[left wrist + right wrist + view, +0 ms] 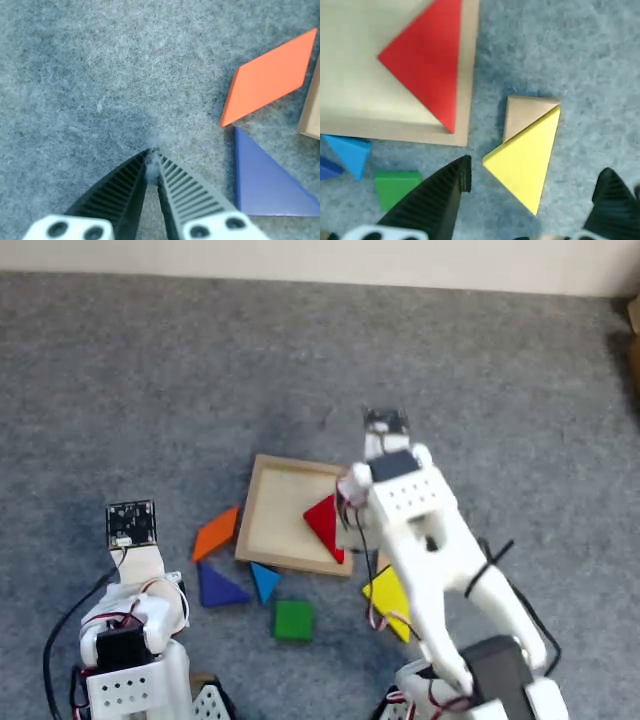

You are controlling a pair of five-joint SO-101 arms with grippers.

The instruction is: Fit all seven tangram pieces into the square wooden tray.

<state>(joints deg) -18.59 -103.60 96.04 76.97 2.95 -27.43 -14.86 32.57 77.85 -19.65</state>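
Right claw (535,172) spread wide over yellow triangle (526,161) just outside tray (470,60) edge, left claw (152,157) closed over carpet (100,75)

Left end effector (151,159) has its fingers together; right end effector (536,172) gapes wide.

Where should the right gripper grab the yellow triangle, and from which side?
Come from straight above, since the yellow triangle lies flat on the carpet. Pinch between its long free edge and the opposite corner, the one nearest the tray. The tan triangle butts against another edge, so a finger probably won't fit there. The right gripper is open astride it.
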